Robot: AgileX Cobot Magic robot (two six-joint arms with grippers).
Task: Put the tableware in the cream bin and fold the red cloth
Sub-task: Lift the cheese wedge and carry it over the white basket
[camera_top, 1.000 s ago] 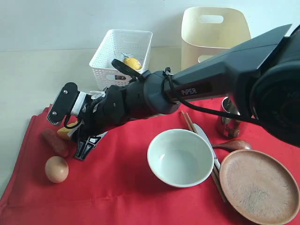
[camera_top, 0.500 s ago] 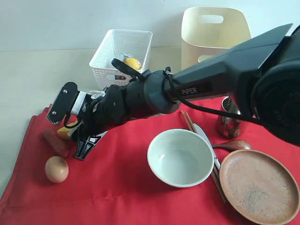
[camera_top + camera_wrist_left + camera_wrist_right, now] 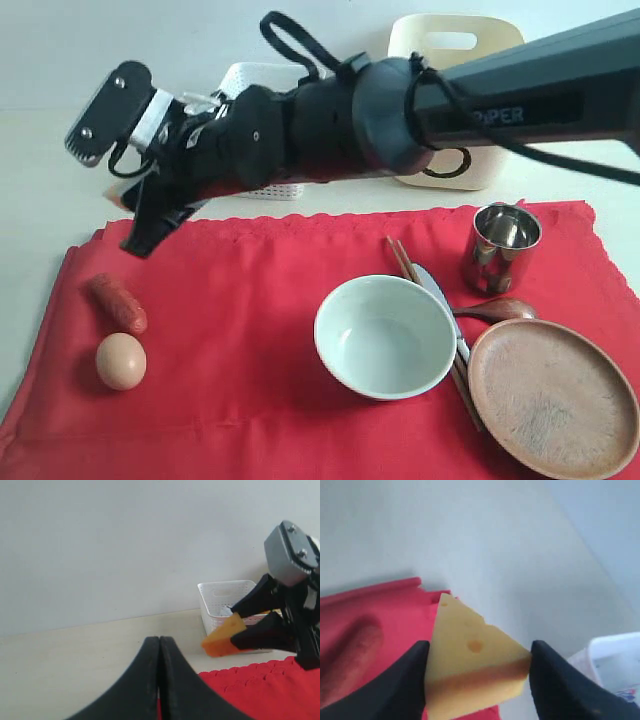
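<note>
My right gripper (image 3: 135, 220) reaches across to the far left and hangs above the rear left corner of the red cloth (image 3: 240, 340). It is shut on a yellow cheese wedge (image 3: 465, 630), held between both fingers (image 3: 410, 680). On the cloth's right half lie the pale bowl (image 3: 385, 337), steel cup (image 3: 500, 245), brown plate (image 3: 553, 397), chopsticks (image 3: 400, 255), knife (image 3: 435, 290) and dark spoon (image 3: 500, 310). The cream bin (image 3: 408, 45) stands at the back, mostly hidden by the arm. My left gripper (image 3: 159, 640) is shut and empty, raised well above the table.
A sausage (image 3: 118, 303) and an egg (image 3: 121, 360) lie on the cloth's left side. The white perforated basket (image 3: 245, 78) stands behind the right arm, left of the cream bin. Bare cream tabletop (image 3: 60, 170) stretches beyond the cloth's rear edge.
The right gripper has lifted the cheese wedge off the cloth beside the sausage and carried it up and back. The arm now hides the basket and much of the bin.
</note>
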